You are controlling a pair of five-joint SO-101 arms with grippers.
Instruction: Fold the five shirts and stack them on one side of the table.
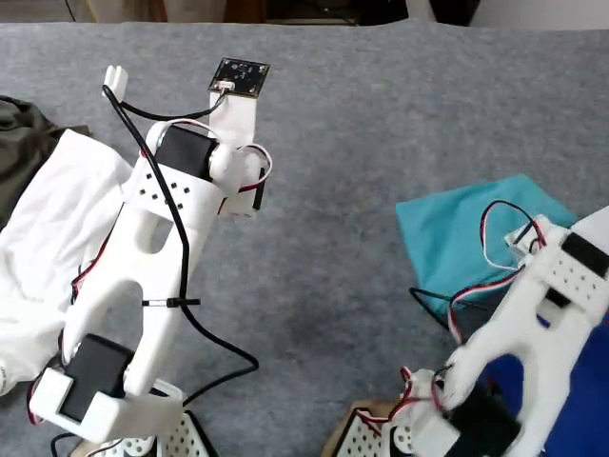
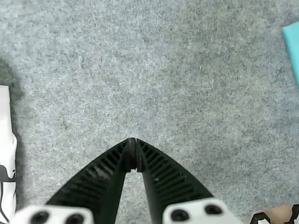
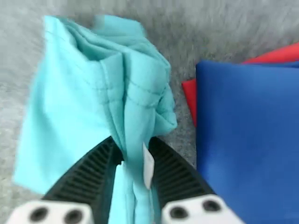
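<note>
A folded teal shirt lies on the grey table at the right, and my right gripper is shut on a bunched edge of the teal shirt. Beside it lies a folded blue shirt on top of a red shirt. A loose white shirt is spread at the table's left, with a dark olive shirt behind it. My left gripper is shut with nothing in it, over bare grey table between the white shirt and the teal one.
The grey table surface runs wide between the two arms. The left arm's white body reaches over the white shirt's edge. Cables trail near the front edge by the arm bases.
</note>
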